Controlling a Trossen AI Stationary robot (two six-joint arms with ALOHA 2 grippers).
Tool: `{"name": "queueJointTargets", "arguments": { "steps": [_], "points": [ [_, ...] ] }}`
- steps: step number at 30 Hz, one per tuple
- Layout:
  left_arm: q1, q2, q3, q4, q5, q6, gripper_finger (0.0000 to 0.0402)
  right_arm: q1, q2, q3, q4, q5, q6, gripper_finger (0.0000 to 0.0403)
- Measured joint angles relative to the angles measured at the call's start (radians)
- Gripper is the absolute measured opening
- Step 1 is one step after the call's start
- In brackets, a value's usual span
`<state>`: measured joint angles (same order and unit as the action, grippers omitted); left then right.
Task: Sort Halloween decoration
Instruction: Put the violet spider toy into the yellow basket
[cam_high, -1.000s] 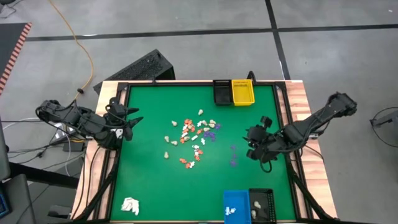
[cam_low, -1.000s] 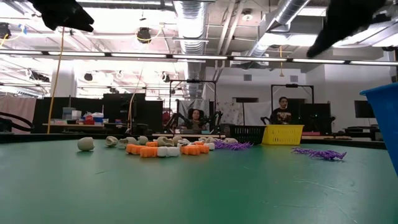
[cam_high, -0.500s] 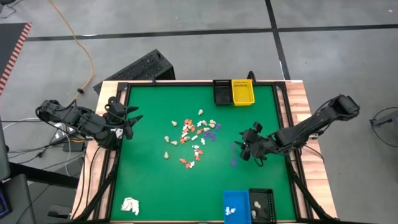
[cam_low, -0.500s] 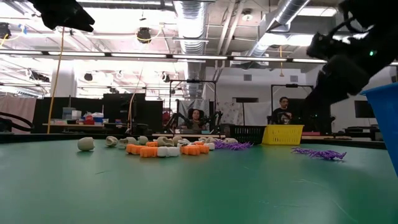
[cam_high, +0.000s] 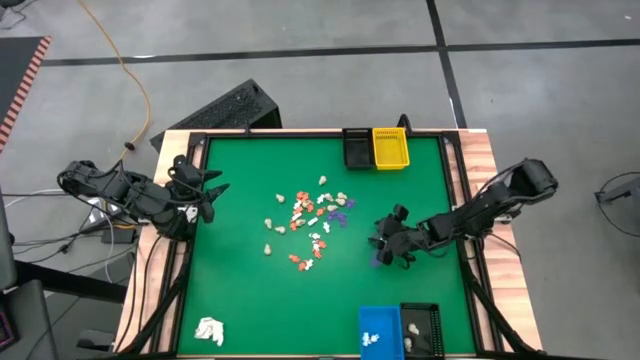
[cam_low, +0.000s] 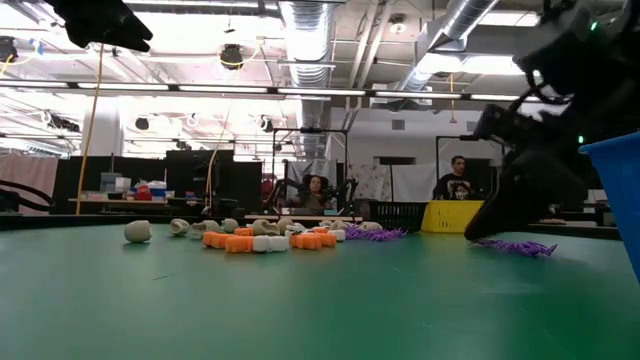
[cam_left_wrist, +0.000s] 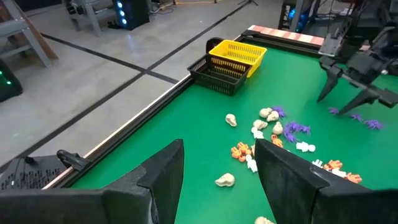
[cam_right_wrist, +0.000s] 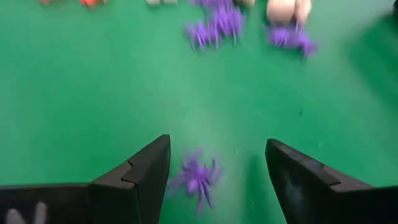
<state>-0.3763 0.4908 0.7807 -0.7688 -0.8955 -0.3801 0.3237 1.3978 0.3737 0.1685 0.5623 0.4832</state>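
My right gripper (cam_right_wrist: 214, 171) hung released, fingers spread, a purple spider (cam_right_wrist: 198, 177) on the green mat (cam_right_wrist: 93, 93) between them.

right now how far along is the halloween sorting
Early. A few pale pieces already lie in the blue bin and the black bin beside it. In hand: the right gripper is open over a purple spider, nothing grasped yet. Left: the main pile of orange, white, cream and purple pieces is unsorted mid-table, and the yellow bin looks empty. The left gripper waits open at the table's left edge.
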Motion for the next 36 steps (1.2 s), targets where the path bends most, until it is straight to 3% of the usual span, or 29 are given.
{"name": "queueJointTargets", "arguments": {
  "steps": [9, 21, 27, 36],
  "points": [
    [0.000, 0.000, 0.000, 0.000, -0.002, 0.000, 0.0189, 0.016, 0.044, 0.002, 0.003, -0.007, 0.051, 0.0245],
    [0.000, 0.000, 0.000, -0.001, -0.002, 0.001, 0.0189, 0.016, 0.044, 0.002, -0.007, -0.012, 0.047, 0.0075],
    [0.000, 0.000, 0.000, -0.001, -0.002, 0.001, 0.0189, 0.015, 0.018, 0.011, -0.015, -0.012, 0.035, 0.0012],
    [0.000, 0.000, 0.000, -0.006, -0.002, 0.002, 0.0189, -0.050, -0.131, 0.019, -0.017, 0.004, -0.026, 0.0001]
  ]
}}
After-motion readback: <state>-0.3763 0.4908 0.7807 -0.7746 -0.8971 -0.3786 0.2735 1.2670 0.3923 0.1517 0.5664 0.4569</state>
